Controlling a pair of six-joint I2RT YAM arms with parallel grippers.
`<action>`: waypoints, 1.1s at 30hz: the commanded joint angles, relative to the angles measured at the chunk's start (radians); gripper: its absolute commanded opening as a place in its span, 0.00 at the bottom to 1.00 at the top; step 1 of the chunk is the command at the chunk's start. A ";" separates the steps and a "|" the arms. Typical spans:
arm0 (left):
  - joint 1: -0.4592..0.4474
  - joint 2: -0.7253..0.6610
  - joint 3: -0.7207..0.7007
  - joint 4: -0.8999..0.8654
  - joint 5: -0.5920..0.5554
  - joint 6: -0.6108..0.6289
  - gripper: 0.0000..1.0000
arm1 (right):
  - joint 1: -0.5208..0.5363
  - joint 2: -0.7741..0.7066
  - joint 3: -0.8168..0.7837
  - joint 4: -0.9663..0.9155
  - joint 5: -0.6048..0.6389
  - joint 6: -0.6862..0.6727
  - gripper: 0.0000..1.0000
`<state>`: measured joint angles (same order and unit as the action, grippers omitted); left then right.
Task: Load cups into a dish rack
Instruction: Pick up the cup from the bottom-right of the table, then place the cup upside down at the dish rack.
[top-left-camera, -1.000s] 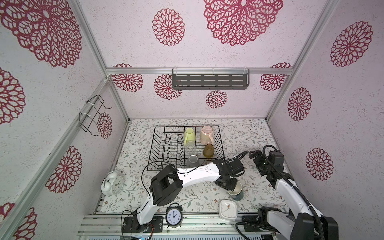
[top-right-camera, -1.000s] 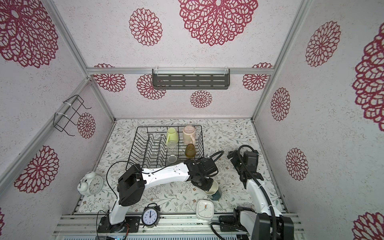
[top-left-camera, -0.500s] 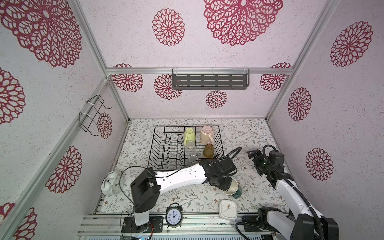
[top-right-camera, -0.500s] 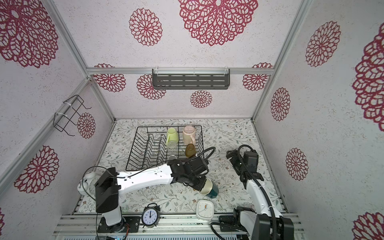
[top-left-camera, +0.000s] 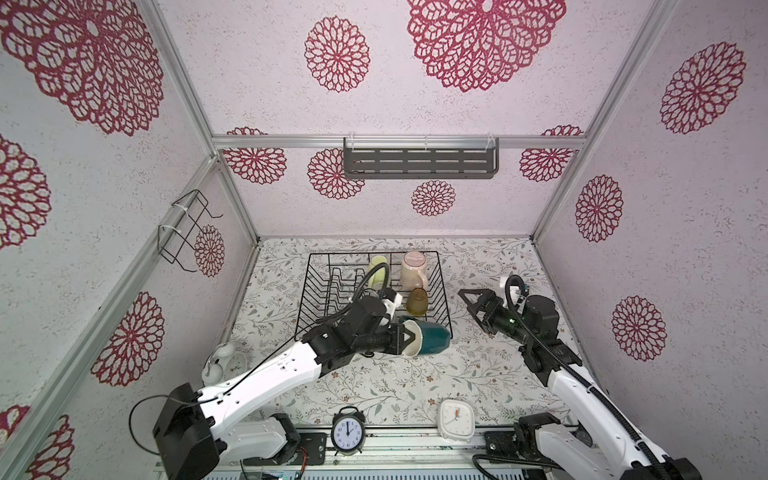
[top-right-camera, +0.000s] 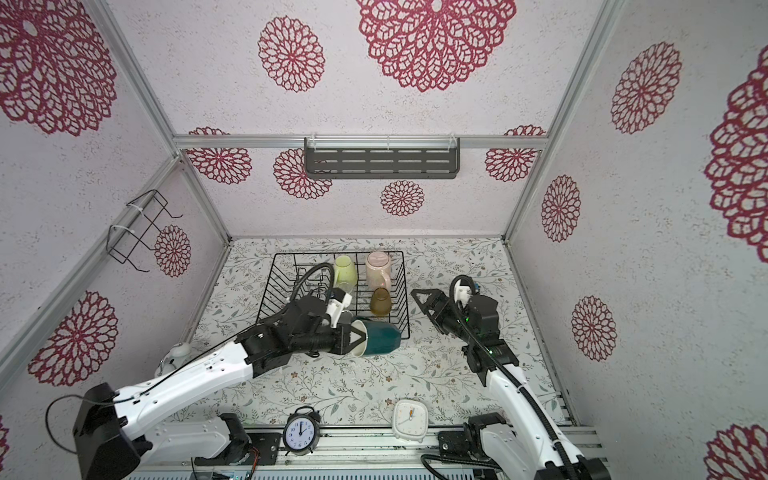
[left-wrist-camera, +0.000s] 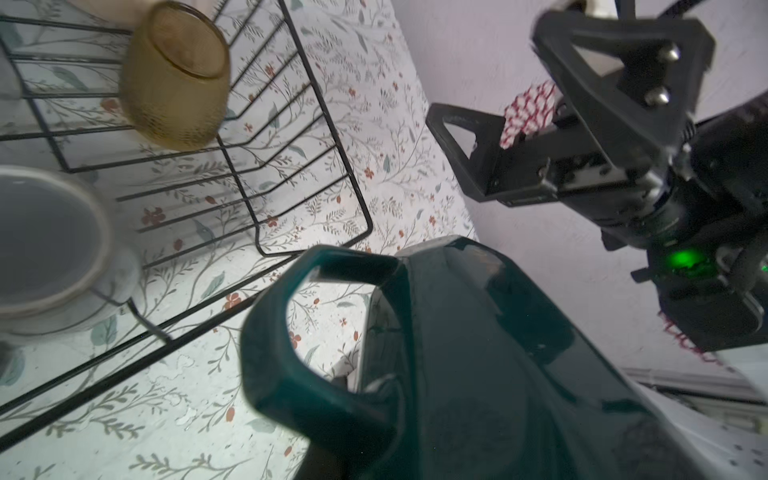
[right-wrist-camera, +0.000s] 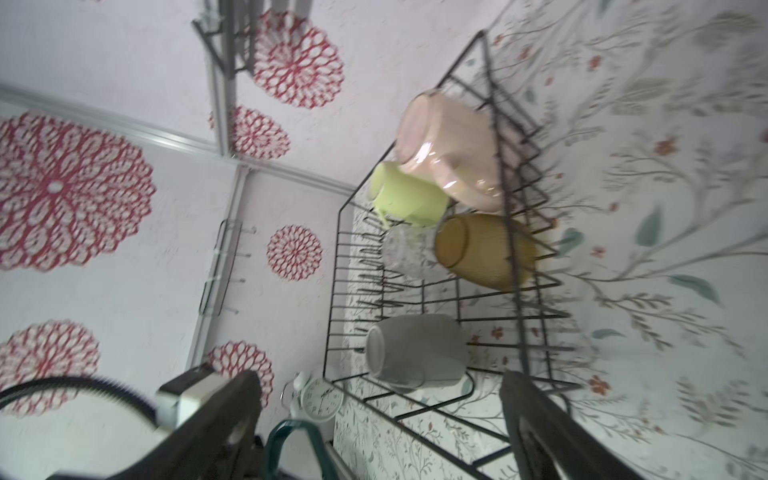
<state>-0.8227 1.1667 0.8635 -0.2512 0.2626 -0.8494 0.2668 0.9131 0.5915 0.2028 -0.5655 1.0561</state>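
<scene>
My left gripper (top-left-camera: 409, 338) is shut on the rim of a dark teal mug (top-left-camera: 432, 338) and holds it on its side above the table, just off the near right corner of the black wire dish rack (top-left-camera: 328, 286). The left wrist view is filled by the teal mug (left-wrist-camera: 478, 353) and its handle, and my fingers are hidden behind it. In the rack stand a yellow-green mug (top-left-camera: 378, 266), a pink mug (top-left-camera: 413, 270), an amber tumbler (top-left-camera: 417, 302), a clear glass (top-right-camera: 345, 289) and a grey mug (right-wrist-camera: 415, 353). My right gripper (top-left-camera: 467, 305) hangs open and empty to the right of the rack.
A black round alarm clock (top-left-camera: 348, 432) and a white square clock (top-left-camera: 456, 419) stand at the front edge. A white bell clock (top-left-camera: 222, 365) is at the left wall. A wire wall holder (top-left-camera: 187, 232) and a slotted shelf (top-left-camera: 419, 162) hang on the walls.
My left arm has lifted the teal mug off the table and carried it back and left, up to the rack's near right corner. The right gripper stays open and has risen and moved toward the rack.
</scene>
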 joint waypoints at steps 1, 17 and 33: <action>0.063 -0.117 -0.042 0.279 0.080 -0.097 0.00 | 0.110 0.029 0.067 0.106 -0.042 0.015 0.99; 0.358 -0.182 -0.217 0.577 0.362 -0.206 0.00 | 0.471 0.306 0.180 0.475 0.029 0.292 0.99; 0.395 -0.063 -0.206 0.722 0.509 -0.244 0.00 | 0.495 0.457 0.256 0.656 0.030 0.499 0.95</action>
<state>-0.4240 1.1057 0.6281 0.3386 0.7002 -1.0664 0.7586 1.3499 0.8082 0.7288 -0.5171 1.5074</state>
